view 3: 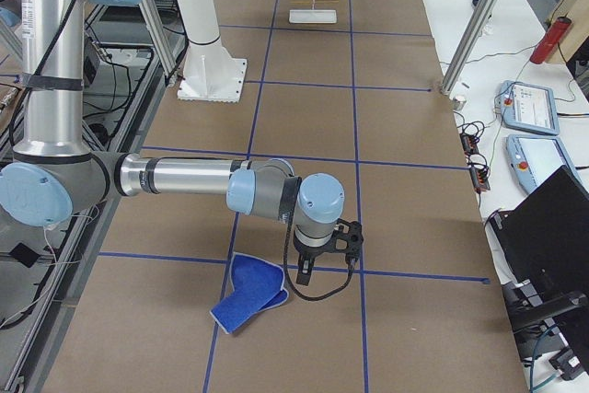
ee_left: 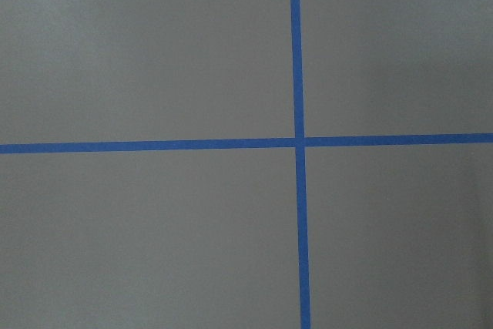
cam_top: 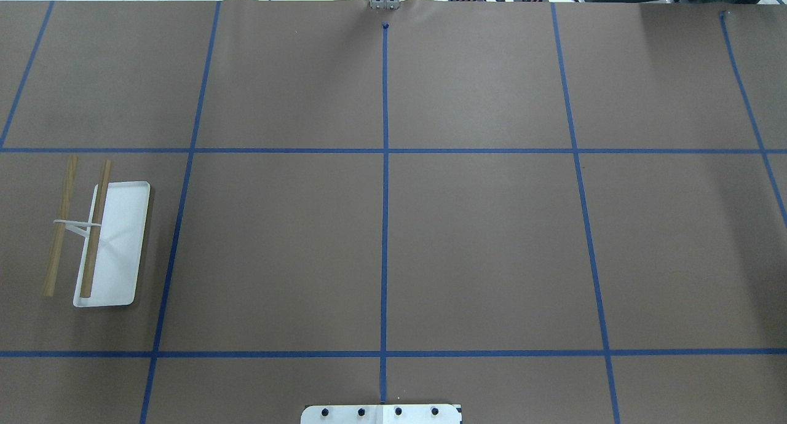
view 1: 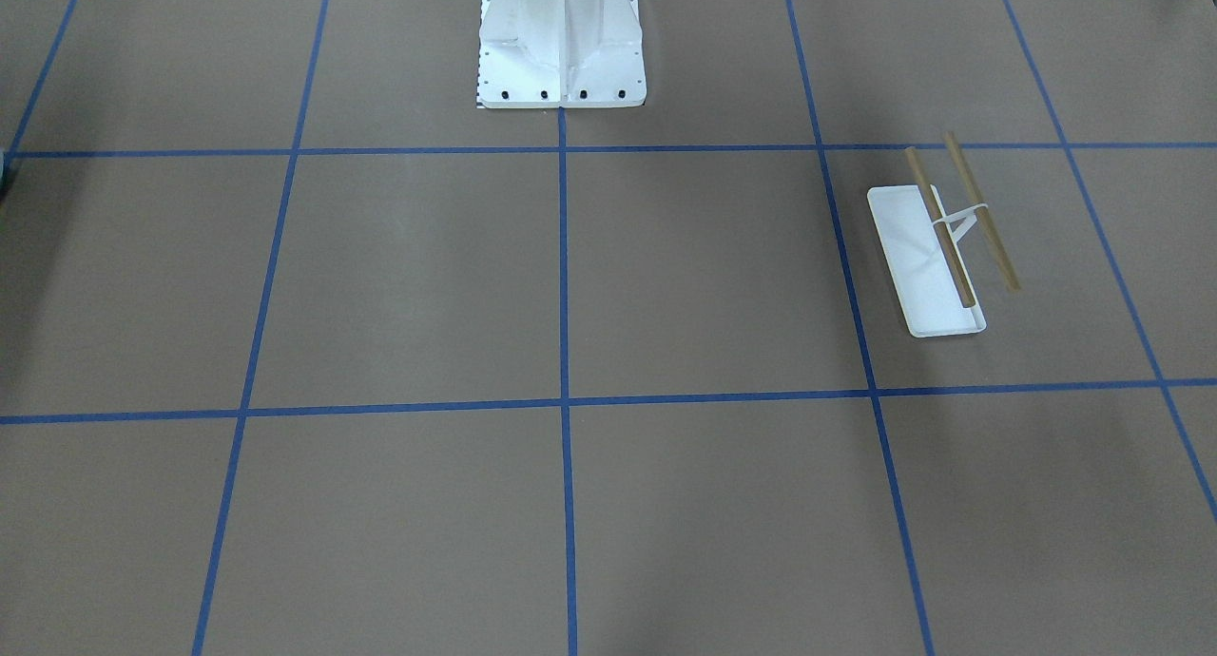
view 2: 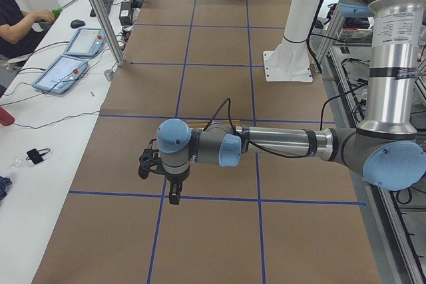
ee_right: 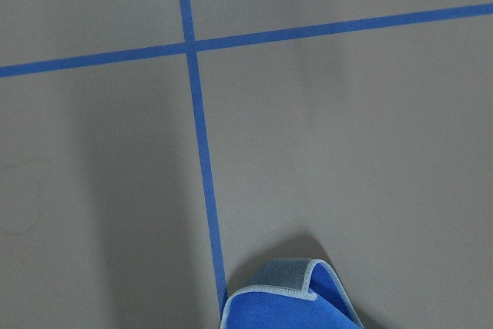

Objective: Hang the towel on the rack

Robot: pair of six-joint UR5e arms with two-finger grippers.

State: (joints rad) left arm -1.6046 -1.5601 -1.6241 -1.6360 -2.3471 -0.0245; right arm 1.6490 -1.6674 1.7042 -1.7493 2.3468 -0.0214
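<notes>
Though right fingers [view 3: 303, 271] hang near the towel [view 3: 247, 299], their gap is wide.

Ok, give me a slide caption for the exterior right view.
Right claw poised beside the crumpled blue towel; the rack stands bare in the distance.

No text, label, brand, number or sign could be read in any view. Two pendant screens [view 3: 529, 108] were noted beside the desk, but whatever was displayed on them was too small and blurred to be made out.
</notes>
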